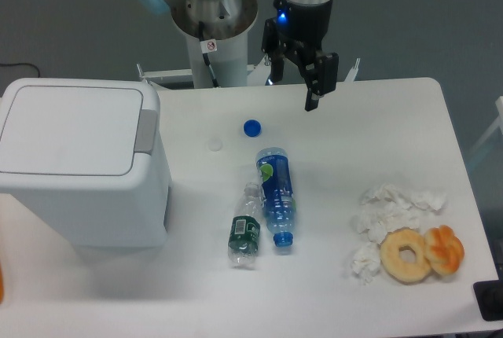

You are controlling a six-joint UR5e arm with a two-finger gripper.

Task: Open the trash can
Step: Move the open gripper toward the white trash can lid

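Trash can (pixel 78 169) work has not begun: the gripper (pixel 297 78) hangs at the table's (pixel 393 118) far edge with fingers parted, holding nothing. The bin sits well apart at the left, lid flat (its grey tab (pixel 145 130) faces the arm), with two bottles (pixel 263 204) lying between.

End effector (pixel 293 78) pointed downward, fingers apart, empty, at the arm's tip.

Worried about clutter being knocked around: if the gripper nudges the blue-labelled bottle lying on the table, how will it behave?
The blue-labelled bottle lies on its side, so it would probably roll sideways, perhaps into the green-labelled bottle beside it. It looks clear, thin plastic, so likely light and easily dented. Its contents cannot be judged.
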